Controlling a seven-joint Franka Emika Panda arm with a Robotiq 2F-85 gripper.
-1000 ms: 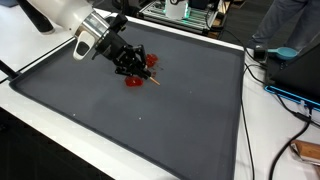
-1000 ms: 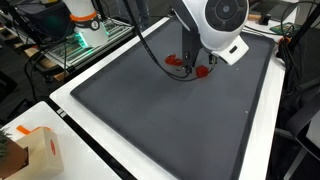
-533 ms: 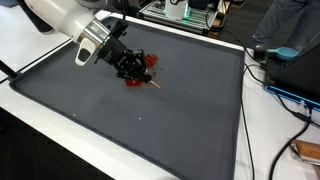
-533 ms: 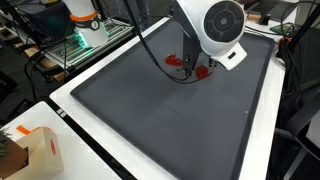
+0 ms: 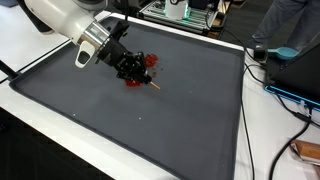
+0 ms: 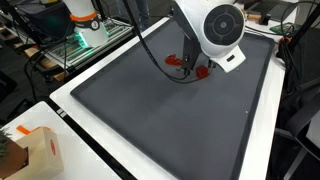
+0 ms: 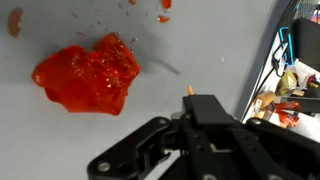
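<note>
My gripper is low over the far part of a dark grey mat, as both exterior views show. Its black fingers look shut on a thin wooden stick whose orange tip pokes out beyond them. A glossy red blob lies on the mat just ahead of the fingers and apart from them. It also shows next to the gripper in both exterior views. A few small red specks lie further off. In an exterior view the white wrist hides most of the gripper.
The mat lies on a white table. A cardboard box stands at one corner. Cables run along one side, and a person stands beyond them. Green-lit equipment sits behind the table.
The wrist has shifted and turned slightly over the red blob. The fingers remain closed and the blob has not moved.
</note>
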